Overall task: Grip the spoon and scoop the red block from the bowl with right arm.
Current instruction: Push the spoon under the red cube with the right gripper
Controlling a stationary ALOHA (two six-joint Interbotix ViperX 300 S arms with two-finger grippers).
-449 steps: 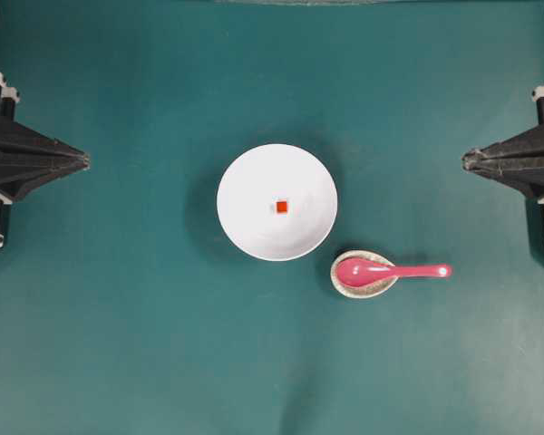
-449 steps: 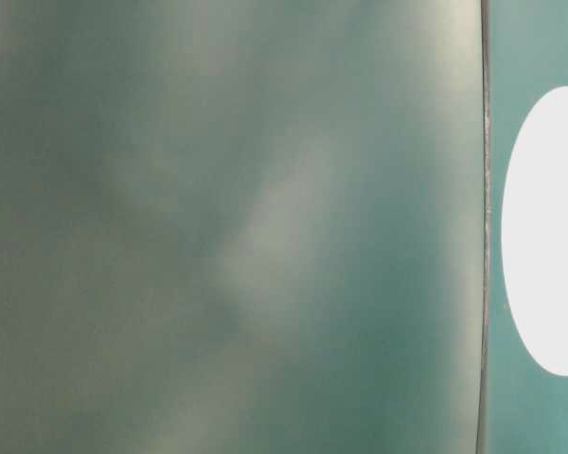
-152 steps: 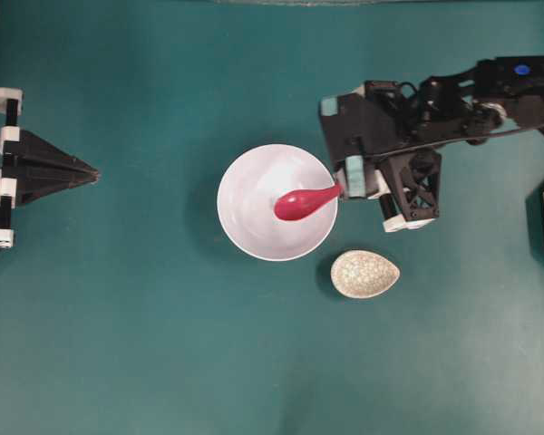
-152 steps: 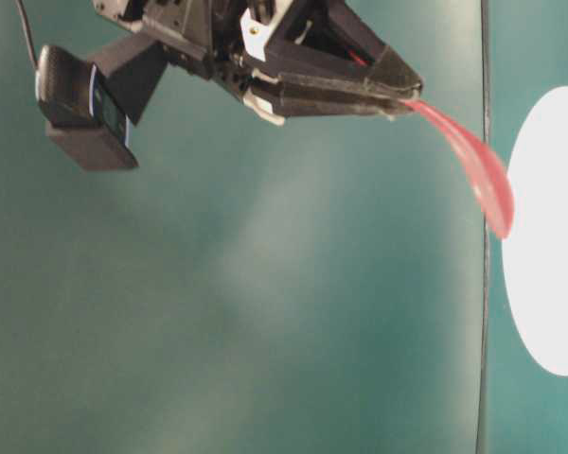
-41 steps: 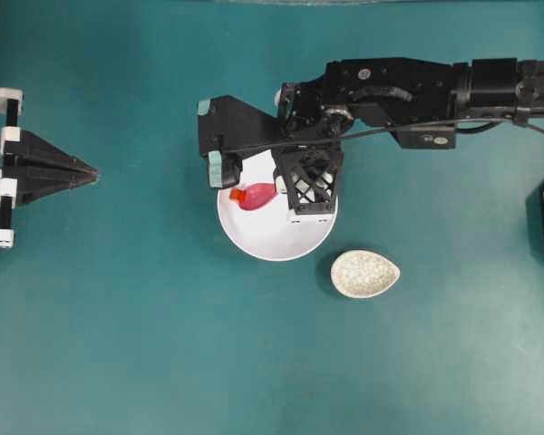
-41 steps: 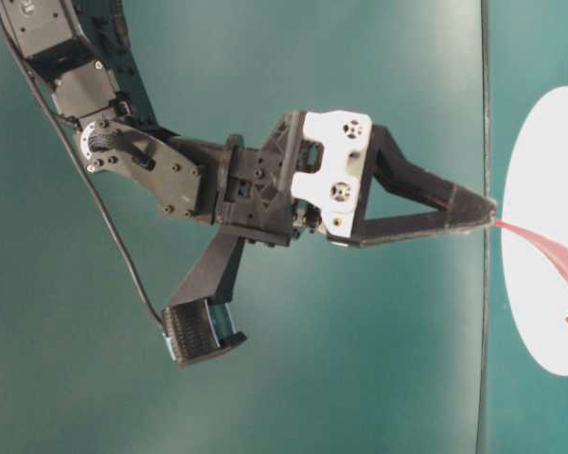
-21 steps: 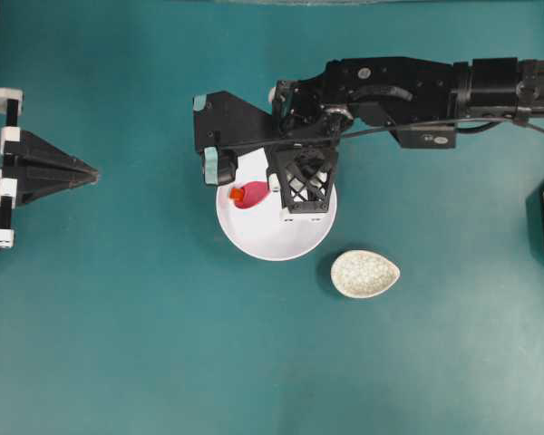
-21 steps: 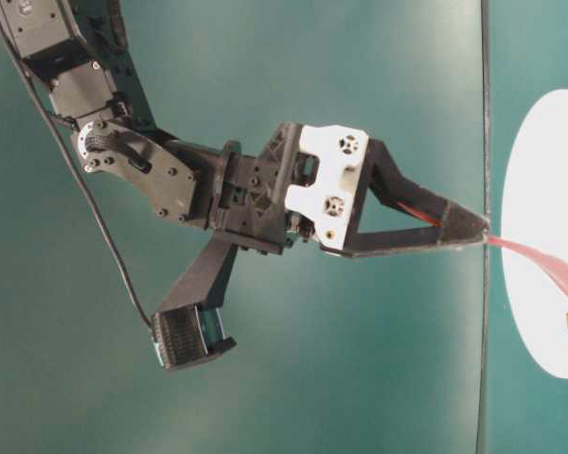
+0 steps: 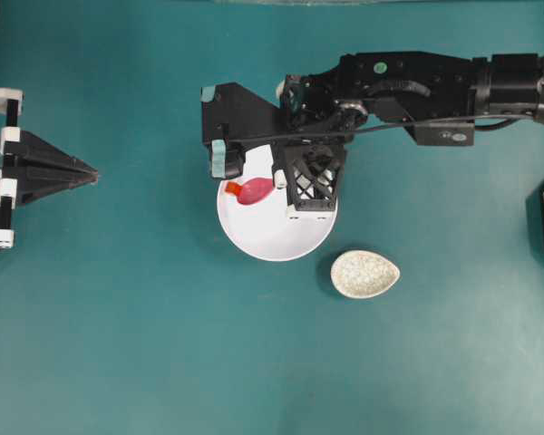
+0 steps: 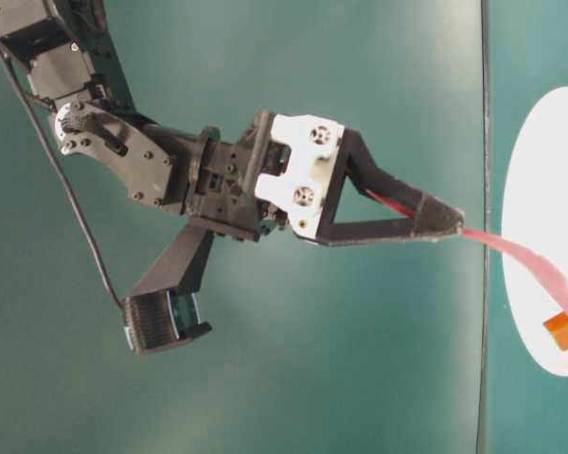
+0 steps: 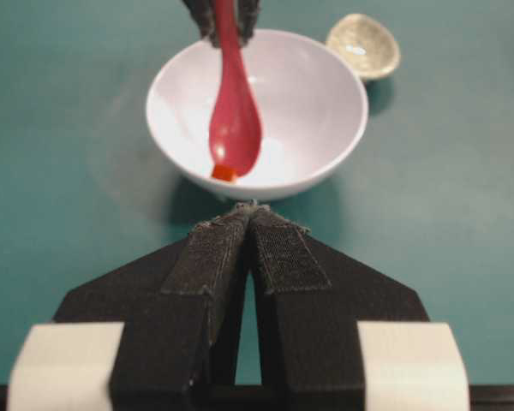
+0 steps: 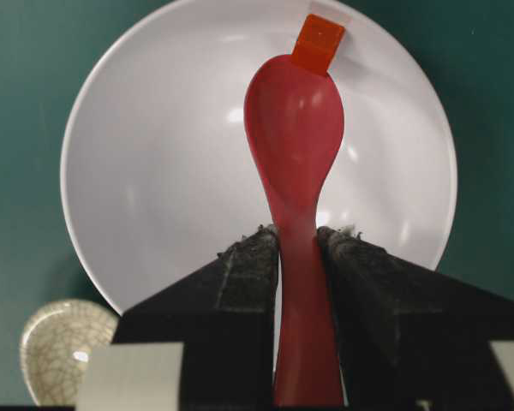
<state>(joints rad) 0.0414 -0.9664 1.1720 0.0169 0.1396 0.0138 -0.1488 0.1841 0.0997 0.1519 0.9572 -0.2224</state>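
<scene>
Now the red block [image 12: 318, 43] sits right at the tip of the spoon [image 12: 293, 128], against the far inner wall of the bowl [image 12: 137, 171], touching the lip of the scoop rather than lying inside it. It looks tiny, light and hard-edged, so my guess is it slides or tumbles at the slightest nudge on that smooth white slope. The spoon looks glossy, stiff and slippery, and it could well chip if dropped. The right gripper [image 12: 296, 240] is clamped on the handle, a pad on either side, scoop angled down into the bowl; that looks the sound place to hold, well back from the scoop. With a grip that far back on a glossy handle, the spoon could twist between the pads if the tip presses hard. Off to one side, the speckled dish [image 9: 364, 274] lies on the green table [image 9: 118, 344]. The left gripper [image 11: 248, 218] waits well clear, jaws pressed together, holding nothing.
</scene>
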